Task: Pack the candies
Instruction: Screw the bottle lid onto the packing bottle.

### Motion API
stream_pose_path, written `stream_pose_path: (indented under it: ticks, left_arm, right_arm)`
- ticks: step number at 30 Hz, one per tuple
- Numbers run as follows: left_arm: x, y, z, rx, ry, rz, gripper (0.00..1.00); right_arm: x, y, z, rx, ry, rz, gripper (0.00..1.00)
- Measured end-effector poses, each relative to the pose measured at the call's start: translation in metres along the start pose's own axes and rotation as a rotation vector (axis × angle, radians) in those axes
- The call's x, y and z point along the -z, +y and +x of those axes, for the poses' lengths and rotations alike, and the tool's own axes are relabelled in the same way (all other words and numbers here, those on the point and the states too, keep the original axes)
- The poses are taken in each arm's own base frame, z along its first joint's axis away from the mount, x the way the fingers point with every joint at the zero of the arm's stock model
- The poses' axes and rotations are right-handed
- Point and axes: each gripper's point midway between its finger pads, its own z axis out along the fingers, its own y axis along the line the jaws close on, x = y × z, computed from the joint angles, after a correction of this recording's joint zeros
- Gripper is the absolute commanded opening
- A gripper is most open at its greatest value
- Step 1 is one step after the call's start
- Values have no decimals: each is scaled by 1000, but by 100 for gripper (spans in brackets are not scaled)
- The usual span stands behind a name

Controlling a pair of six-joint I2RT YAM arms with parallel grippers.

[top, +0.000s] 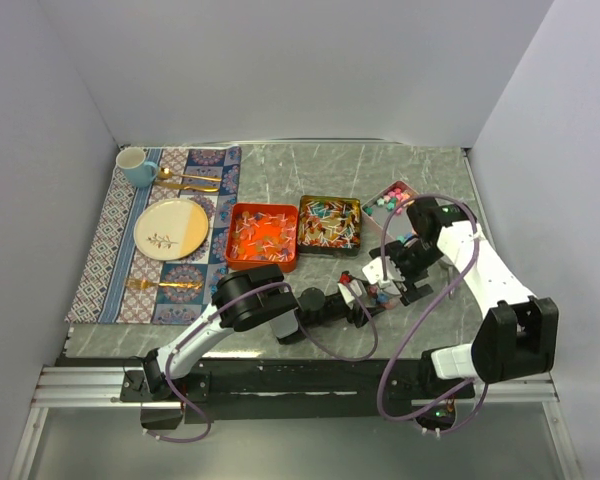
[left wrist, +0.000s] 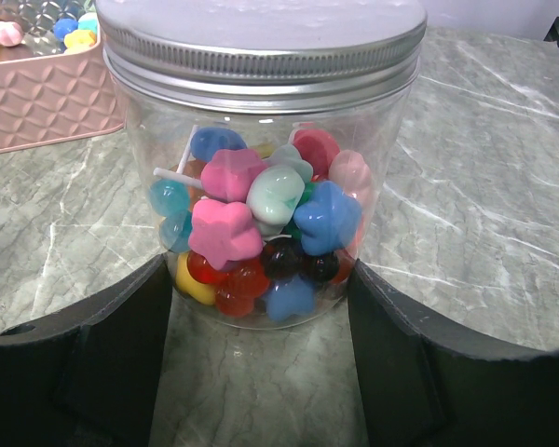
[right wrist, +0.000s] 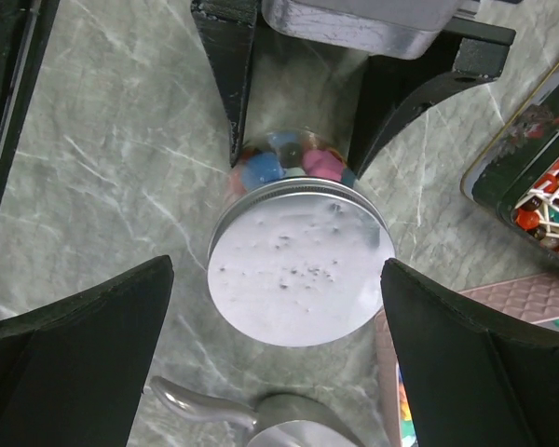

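Note:
A clear jar point(left wrist: 261, 186) with a silver screw lid point(right wrist: 301, 264) stands on the marble table, full of candies point(left wrist: 225, 231) in pink, blue, red and yellow. My left gripper point(left wrist: 259, 276) has its fingers point(left wrist: 121, 345) against both sides of the jar's base. They also show in the right wrist view, flanking the jar point(right wrist: 289, 163). My right gripper point(right wrist: 278, 270) hovers open over the lid, with a gap on each side. In the top view the jar point(top: 378, 292) sits between the left gripper point(top: 364, 300) and the right gripper point(top: 394, 276).
A pink tin point(left wrist: 37, 102) of ball candies point(top: 390, 197) stands behind the jar. An orange tin point(top: 263, 235) and a dark tin point(top: 330, 222) hold lollipops. A silver scoop point(right wrist: 261, 424) lies near the jar. A placemat with a plate point(top: 172, 228), a cup point(top: 135, 166) and gold cutlery is on the left.

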Motion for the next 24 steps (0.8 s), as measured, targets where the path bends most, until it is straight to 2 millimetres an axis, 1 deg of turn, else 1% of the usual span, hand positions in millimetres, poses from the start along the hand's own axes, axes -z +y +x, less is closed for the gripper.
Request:
stream_pose_path:
  ticks: [8,21,22,23,24]
  left_arm:
    - [0,0,0,0,0,0,1]
    - [0,0,0,1,0,-1,1]
    - [0,0,0,0,0,-1,1]
    - [0,0,0,0,0,-1,1]
    - [0,0,0,-1,0,-1,1]
  right_arm:
    - [-4,-9,8,-13,2,-27,100]
    - [-9,-10,12,-10,6,-60,100]
    - [-9,-11,12,-10,8,-63,98]
    - [-10,-11,14,-16,14,-70,91]
    - [-14,-11,17,-31,13,-90,88]
